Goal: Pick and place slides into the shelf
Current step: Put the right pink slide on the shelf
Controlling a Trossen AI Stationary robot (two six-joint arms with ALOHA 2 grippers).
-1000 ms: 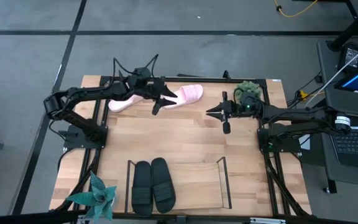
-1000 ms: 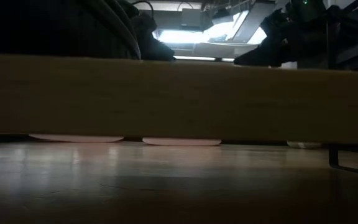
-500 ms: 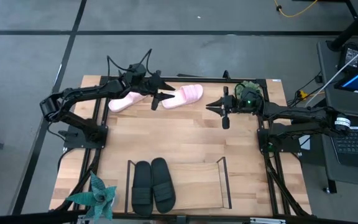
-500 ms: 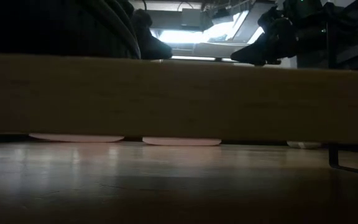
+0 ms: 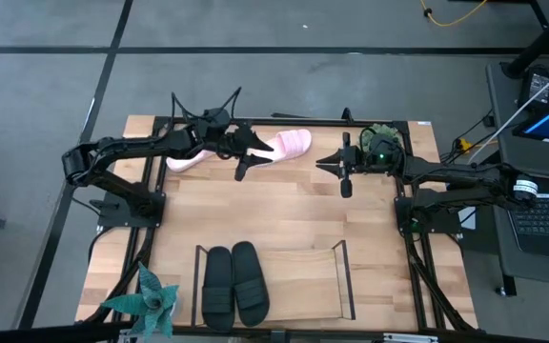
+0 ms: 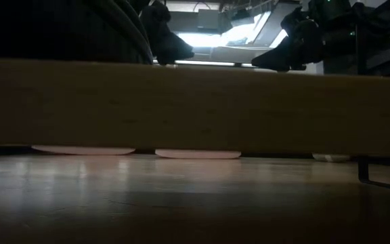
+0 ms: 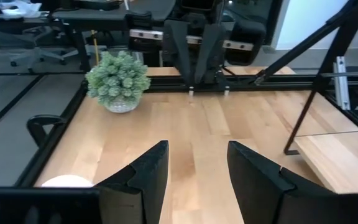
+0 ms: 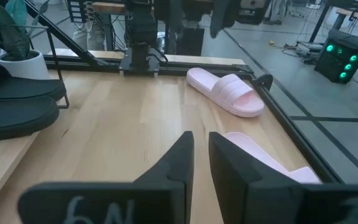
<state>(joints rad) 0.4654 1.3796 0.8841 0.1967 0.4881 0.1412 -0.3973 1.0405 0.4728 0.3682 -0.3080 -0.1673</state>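
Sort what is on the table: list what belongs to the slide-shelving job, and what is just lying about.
Job:
black slides, already in the shelf
pink slide at the far edge
second pink slide under the left arm
left gripper, open
right gripper, open

Lying about:
round green plant
spiky plant

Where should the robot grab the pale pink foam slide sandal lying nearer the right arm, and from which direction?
Probably by its broad strap, coming from above. The pale pink foam slide sandal lies flat, sole down, on the wooden table, and the arched strap is its only raised part; one finger could slip under it through the open toe. The open left gripper hovers right beside it, closer than the right gripper.
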